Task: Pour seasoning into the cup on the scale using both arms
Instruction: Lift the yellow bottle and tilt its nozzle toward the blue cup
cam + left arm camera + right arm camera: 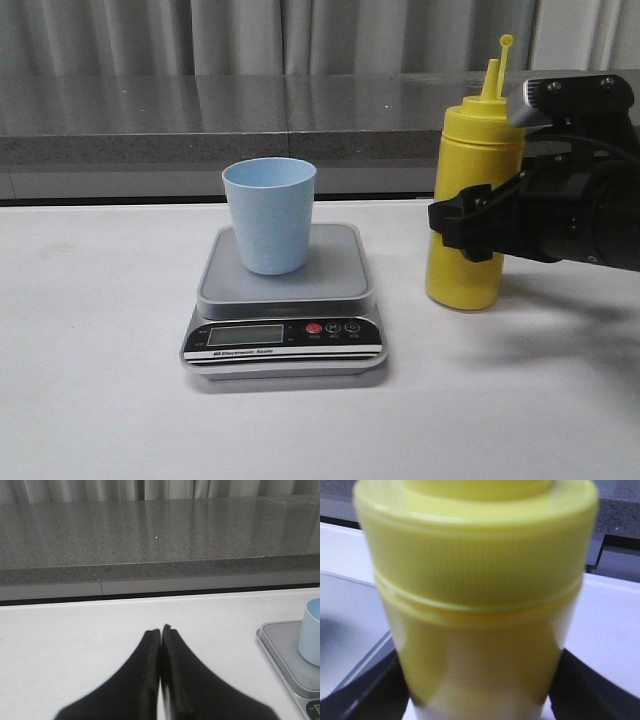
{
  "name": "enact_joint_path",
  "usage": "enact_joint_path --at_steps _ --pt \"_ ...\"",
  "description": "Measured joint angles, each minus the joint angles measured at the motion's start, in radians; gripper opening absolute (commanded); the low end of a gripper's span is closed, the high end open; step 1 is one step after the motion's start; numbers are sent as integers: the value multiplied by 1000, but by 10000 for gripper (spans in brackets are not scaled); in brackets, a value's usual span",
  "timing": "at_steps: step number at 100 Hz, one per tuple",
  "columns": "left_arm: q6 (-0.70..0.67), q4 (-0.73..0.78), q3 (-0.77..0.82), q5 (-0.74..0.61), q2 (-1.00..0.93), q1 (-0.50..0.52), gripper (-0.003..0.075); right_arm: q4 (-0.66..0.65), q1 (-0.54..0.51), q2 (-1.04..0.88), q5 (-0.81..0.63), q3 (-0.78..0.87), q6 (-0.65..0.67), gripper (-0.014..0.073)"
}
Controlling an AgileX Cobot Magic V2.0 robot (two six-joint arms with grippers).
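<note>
The yellow seasoning bottle (478, 150) stands upright on the white table, right of the scale, with its cap off the nozzle and hanging on its tether. My right gripper (465, 228) comes in from the right, its fingers against both sides of the bottle's body; the bottle fills the right wrist view (475, 605) between the fingers of the gripper (477, 680). The pale blue cup (268, 215) stands upright on the silver-grey scale (335, 270). My left gripper (161, 630) is shut and empty, well above the table left of the scale (280, 645) and cup (312, 630). It is out of the front view.
A grey stone ledge (200, 120) with curtains behind it runs along the table's back edge. The scale's display and buttons (285, 333) face the front. White table surface (90, 350) lies left of and in front of the scale.
</note>
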Motion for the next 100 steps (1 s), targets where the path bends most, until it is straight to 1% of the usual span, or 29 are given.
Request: enact_joint_path --at_steps 6,14,19,23,47,66,80,100 --pt "0 0 0 0 0 0 -18 0 0 0 0 0 0 318" --pt "0 0 0 0 0 0 -18 0 0 0 0 0 0 222" --pt "0 0 0 0 0 0 -18 0 0 0 0 0 2 189" --pt "0 0 0 0 0 0 -18 0 0 0 0 0 2 178" --pt "0 0 0 0 0 0 -18 -10 0 0 0 0 2 176" --pt "0 0 0 0 0 0 -18 -49 0 -46 56 0 2 176" --pt "0 0 0 0 0 0 -18 -73 0 -114 130 0 -53 176" --pt "0 0 0 0 0 0 -18 -100 0 -205 303 -5 -172 176"
